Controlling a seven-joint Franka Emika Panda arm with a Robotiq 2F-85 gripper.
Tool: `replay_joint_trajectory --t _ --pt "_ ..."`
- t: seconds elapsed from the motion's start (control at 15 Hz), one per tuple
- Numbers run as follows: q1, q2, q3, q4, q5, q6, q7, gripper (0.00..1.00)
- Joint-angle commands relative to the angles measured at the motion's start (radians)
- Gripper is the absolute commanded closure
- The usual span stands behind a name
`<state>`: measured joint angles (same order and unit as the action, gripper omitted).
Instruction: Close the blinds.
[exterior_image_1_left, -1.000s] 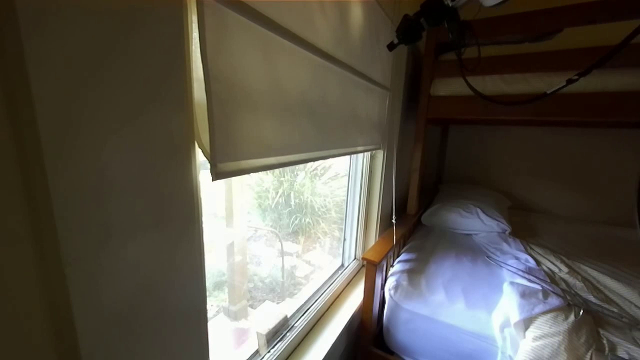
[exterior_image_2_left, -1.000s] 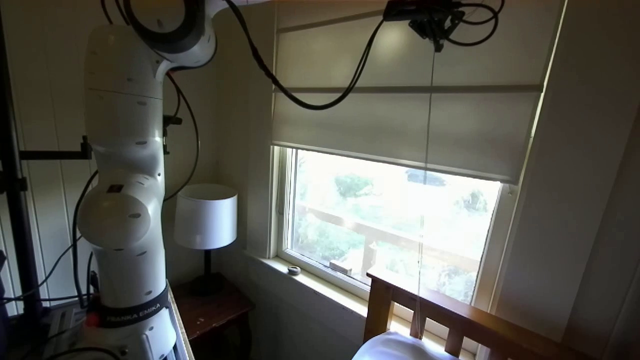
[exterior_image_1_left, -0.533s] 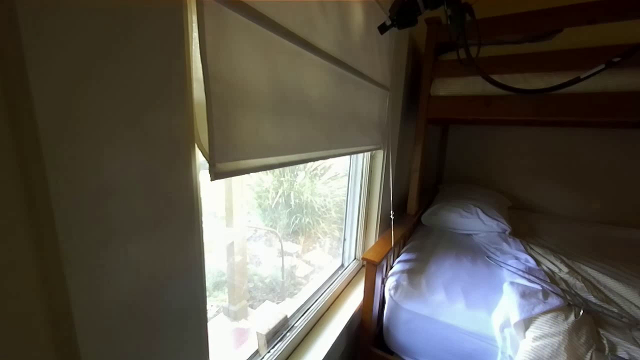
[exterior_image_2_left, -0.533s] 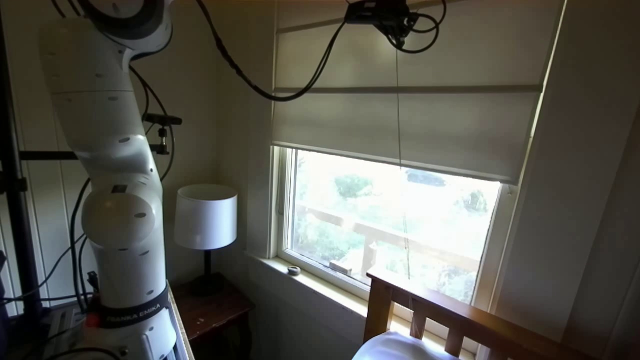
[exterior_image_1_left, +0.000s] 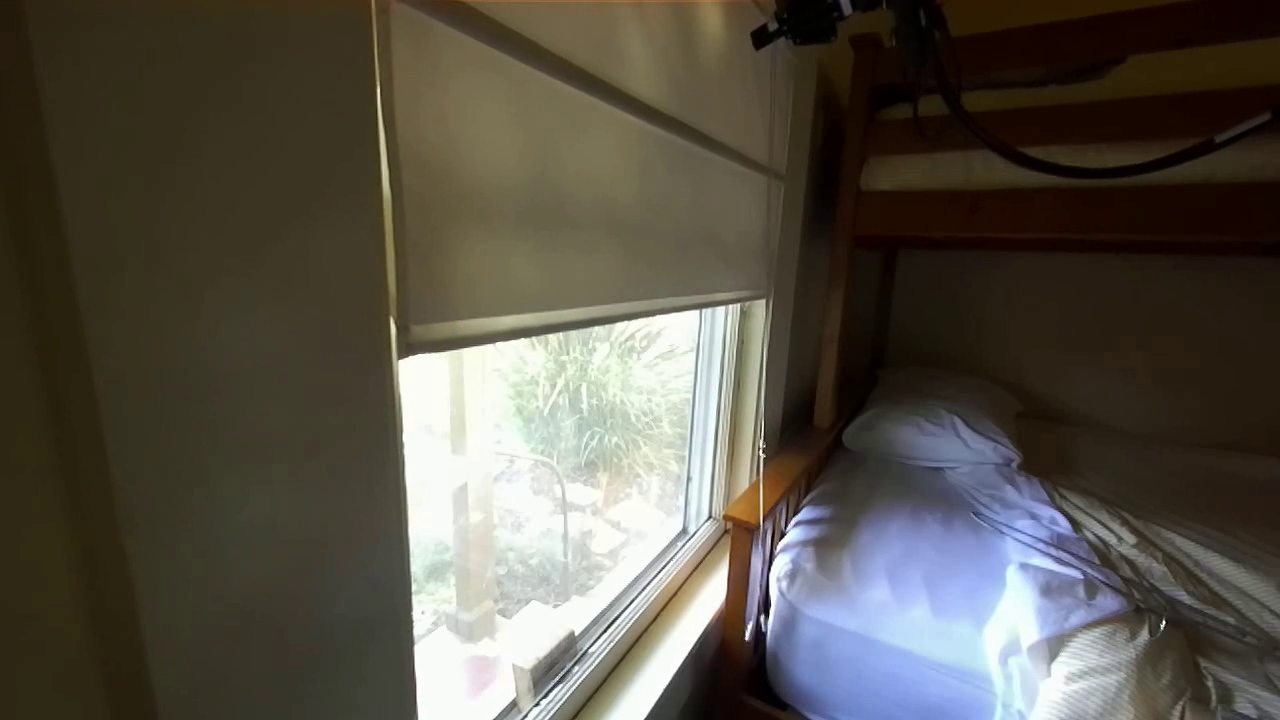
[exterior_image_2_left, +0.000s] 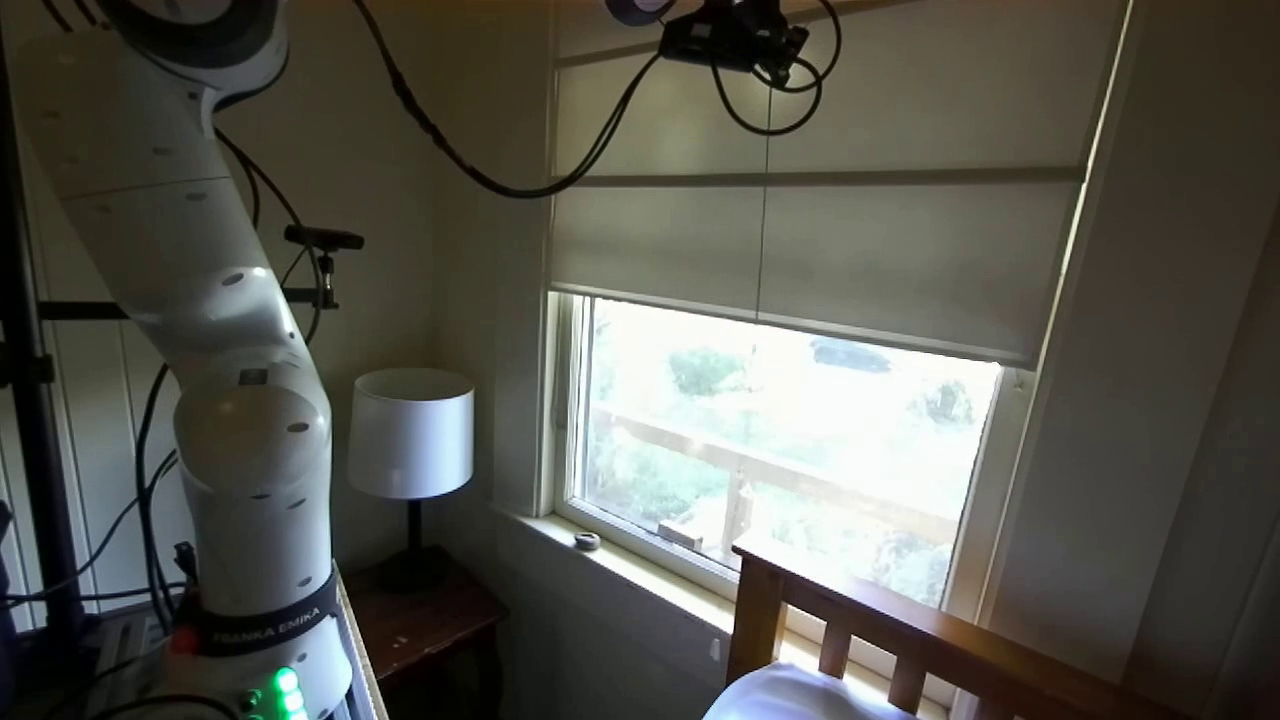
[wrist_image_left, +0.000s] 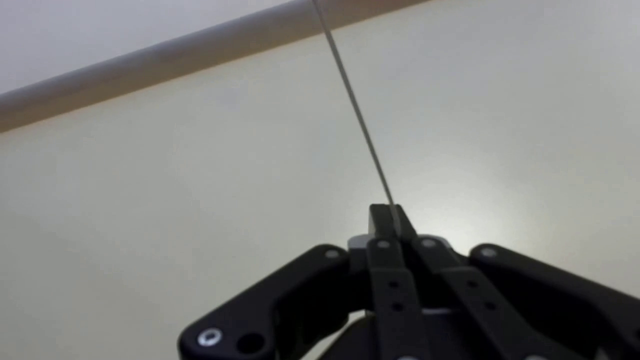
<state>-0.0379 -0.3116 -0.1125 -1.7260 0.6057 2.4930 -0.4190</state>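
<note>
The blinds, a wide cream fabric shade with horizontal folds, cover the upper part of the window in both exterior views (exterior_image_1_left: 580, 210) (exterior_image_2_left: 920, 265). Their bottom hem hangs roughly halfway down, with bright glass below. They fill the background of the wrist view (wrist_image_left: 200, 180). A thin cord (wrist_image_left: 357, 107) runs down to my gripper (wrist_image_left: 392, 217), whose fingertips are closed together on it. The cord also hangs below the gripper in both exterior views (exterior_image_1_left: 764, 390) (exterior_image_2_left: 762, 240). The gripper is at the top of both exterior views (exterior_image_1_left: 765, 36) (exterior_image_2_left: 778, 72), in front of the shade.
A wooden bed rail (exterior_image_2_left: 850, 590) stands before the window, with a bed (exterior_image_1_left: 900, 560) beside it. A bunk frame (exterior_image_1_left: 1050, 215) rises behind. A white lamp (exterior_image_2_left: 412, 435) stands on a small table (exterior_image_2_left: 430, 620) beside the arm. A black cable loops from the arm.
My gripper and the cord have moved left in both exterior views, and the arm leans further left. The shade's near edge has swung closer to the window frame. The hem's height looks about the same.
</note>
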Motion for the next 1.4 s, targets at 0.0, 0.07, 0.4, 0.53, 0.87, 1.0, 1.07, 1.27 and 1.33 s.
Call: replay_joint_trajectory --t 0.0,0.07,0.4,0.53,0.87,1.0,1.07,1.27,1.33 --pt "0.101 -0.120 -0.013 -0.217 0.071 0.014 -0.007 1.00" --pt "0.117 -0.132 -0.018 -0.235 0.092 0.042 -0.009 1.00" --pt "0.076 -0.162 0.025 -0.330 0.007 0.288 0.087 1.00" --pt "0.045 -0.171 0.031 -0.362 -0.068 0.436 0.134 1.00" --pt "-0.016 -0.145 0.014 -0.338 -0.298 0.586 0.273 1.00" --pt "-0.035 -0.134 0.007 -0.288 -0.365 0.589 0.295 1.00" --pt "-0.043 -0.130 0.002 -0.257 -0.395 0.580 0.301 1.00" --pt "-0.048 -0.106 -0.022 -0.168 -0.451 0.577 0.306 1.00" --pt "-0.050 -0.095 -0.031 -0.136 -0.460 0.575 0.309 1.00"
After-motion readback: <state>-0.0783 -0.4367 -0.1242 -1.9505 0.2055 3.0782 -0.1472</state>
